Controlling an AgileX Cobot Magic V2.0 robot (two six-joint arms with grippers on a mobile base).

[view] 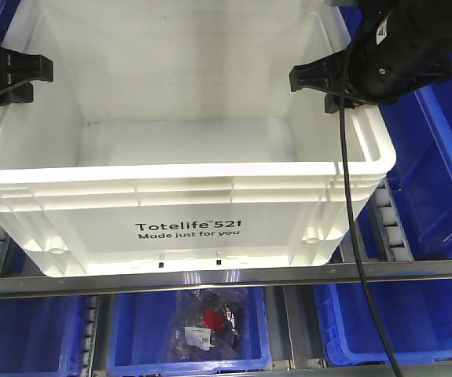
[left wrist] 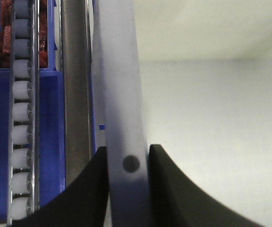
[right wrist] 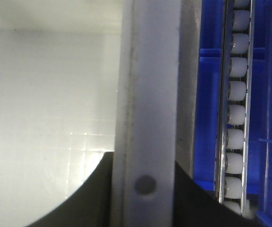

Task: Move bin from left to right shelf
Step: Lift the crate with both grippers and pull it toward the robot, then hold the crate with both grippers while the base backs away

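While the bin [view: 186, 228] is held in the air at the shelf's [view: 210, 276] front edge, my left hand [view: 41, 81] clenches its left rim, my right hand [view: 312, 86] its right rim; blue bins [view: 438, 157] crowd the right side.

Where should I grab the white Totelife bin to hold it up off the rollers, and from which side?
Take the two side rims, one per arm, from above. The bin is wide and open-topped; its thin upright rim is narrow enough to clamp, as the left gripper and right gripper straddle it now.
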